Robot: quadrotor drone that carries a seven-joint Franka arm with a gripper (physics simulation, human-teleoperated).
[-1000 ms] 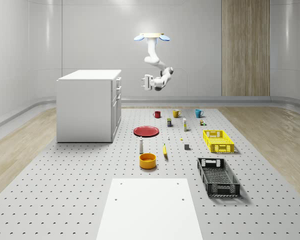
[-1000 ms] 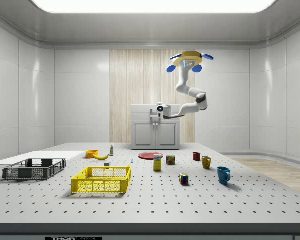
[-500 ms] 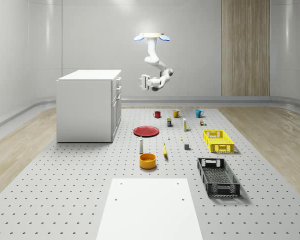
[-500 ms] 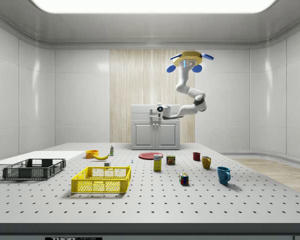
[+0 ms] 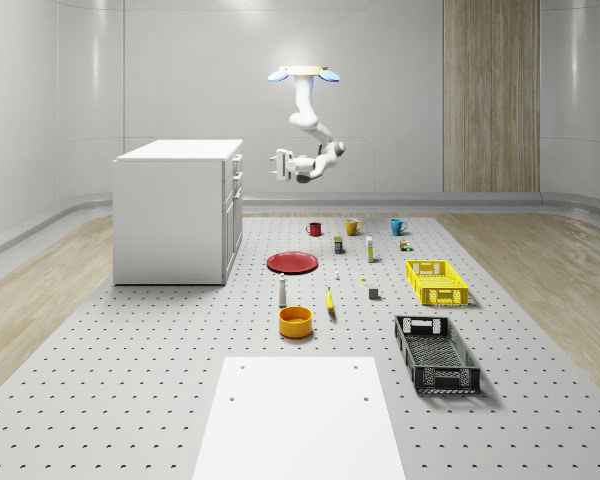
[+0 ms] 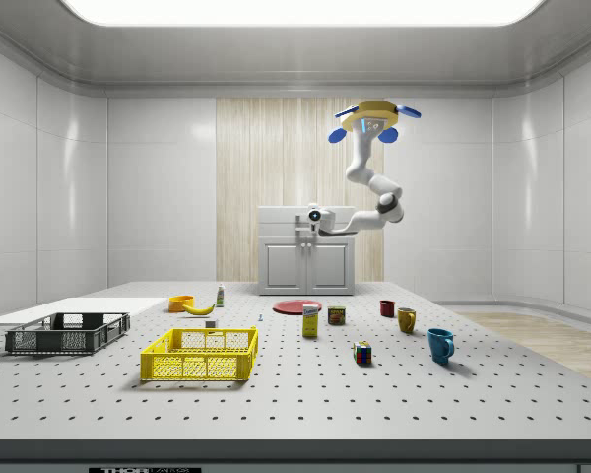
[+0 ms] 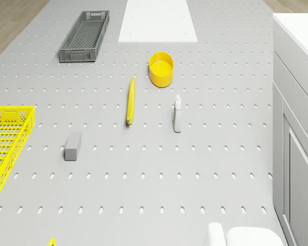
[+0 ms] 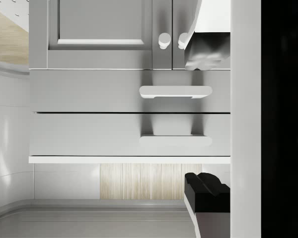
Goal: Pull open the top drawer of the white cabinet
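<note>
The white cabinet (image 5: 175, 212) stands at the whole-scene view's left, its front facing right. Its top drawer (image 8: 129, 135) is closed and carries a flat bar handle (image 8: 175, 140); a second drawer with its own handle (image 8: 175, 91) lies below it. The drone (image 5: 304, 73) hovers high over the table, to the right of the cabinet. Its arm bends down toward the cabinet front. My gripper (image 5: 278, 163) hangs in the air at top-drawer height, a short gap from the front, open and holding nothing. In the wrist view the fingertips (image 8: 206, 191) straddle the handles' end.
On the table lie a red plate (image 5: 292, 262), a yellow bowl (image 7: 161, 68), a banana (image 7: 131, 100), a small bottle (image 7: 177, 114), a grey block (image 7: 72, 146), a yellow crate (image 5: 436, 281), a black crate (image 5: 436, 352), three mugs and a white board (image 5: 300, 415).
The gripper has moved toward the cabinet front, to the whole-scene view's left, and the elbow has pulled in. The drone has stayed in place. The drawer has not moved.
</note>
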